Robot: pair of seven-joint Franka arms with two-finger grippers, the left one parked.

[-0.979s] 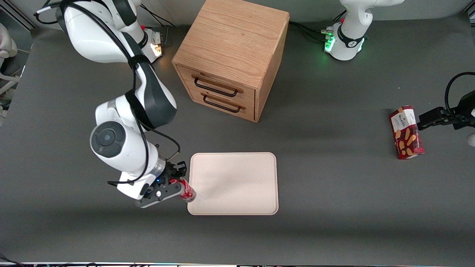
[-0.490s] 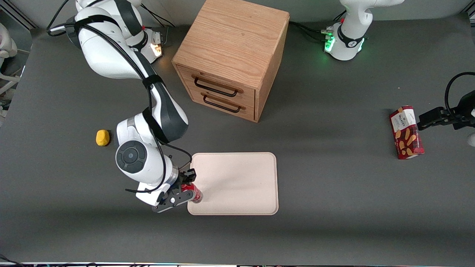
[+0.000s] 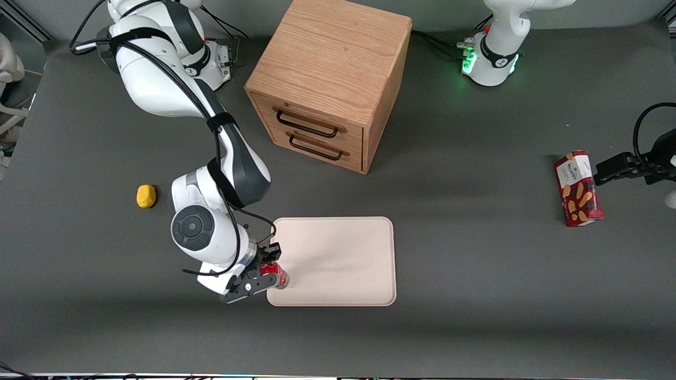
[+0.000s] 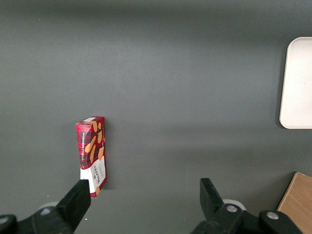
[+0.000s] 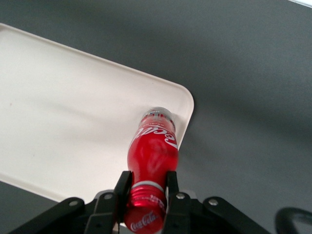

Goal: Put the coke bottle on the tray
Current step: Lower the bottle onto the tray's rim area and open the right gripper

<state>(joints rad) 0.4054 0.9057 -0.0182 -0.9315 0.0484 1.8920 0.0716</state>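
Grey table (image 3: 475, 295): fingers (image 5: 123, 187) clamp coke bottle (image 5: 152, 156) neck.

White Coca-Cola script on coke bottle (image 5: 152, 155) body & cap.

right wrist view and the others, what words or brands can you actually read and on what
"Coca-Cola": white script on the cap of the coke bottle, which the gripper holds by the neck over a corner of the tray.
Partial white Coca-Cola script on the bottle's red body, seen at an angle, only partly readable.
Biscuit box: white label with dark lettering, not readable with certainty.
Wooden drawer cabinet and yellow object: no text.
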